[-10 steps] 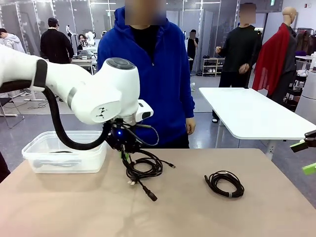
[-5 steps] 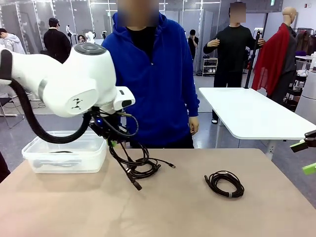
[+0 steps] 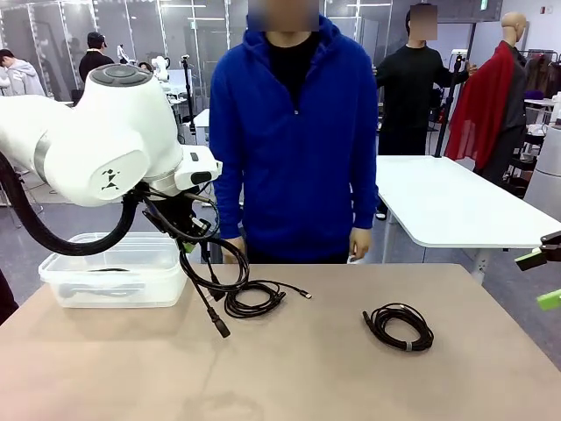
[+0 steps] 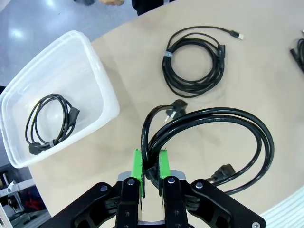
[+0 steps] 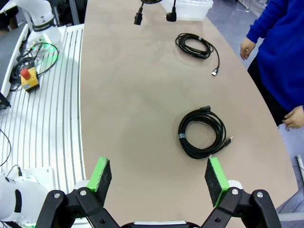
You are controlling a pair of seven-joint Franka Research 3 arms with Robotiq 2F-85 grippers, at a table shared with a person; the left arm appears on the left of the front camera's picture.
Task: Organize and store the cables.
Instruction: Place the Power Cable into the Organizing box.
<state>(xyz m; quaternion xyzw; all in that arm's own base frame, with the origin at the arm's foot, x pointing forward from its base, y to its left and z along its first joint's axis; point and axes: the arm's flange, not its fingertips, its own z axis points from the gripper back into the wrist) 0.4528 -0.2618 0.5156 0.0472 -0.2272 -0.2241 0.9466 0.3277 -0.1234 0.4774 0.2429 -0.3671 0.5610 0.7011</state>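
My left gripper (image 4: 150,168) is shut on a thick black cable (image 4: 259,137) with heavy plugs. In the front view the left gripper (image 3: 187,248) holds that cable (image 3: 219,327) hanging above the table, just right of the clear plastic bin (image 3: 61,263). One coiled cable (image 4: 74,115) lies inside the bin (image 4: 102,90). A thinner coil (image 3: 263,307) rests on the table below the hanging cable. Another coil (image 3: 377,324) lies at the right of the table, and it is the coil (image 5: 183,135) ahead of my open right gripper (image 5: 157,176). That right gripper (image 3: 542,279) hovers at the table's right edge.
A person in a blue hoodie stands at the far edge, one hand (image 5: 294,116) near the table's rim. A white table (image 3: 447,202) stands behind. On the white slatted platform beside the table lies a yellow box with a red button (image 5: 28,78).
My left arm has swung left and up towards the bin, carrying the thick cable off the thinner coil. The person has stepped to the right. The right gripper has stayed still.
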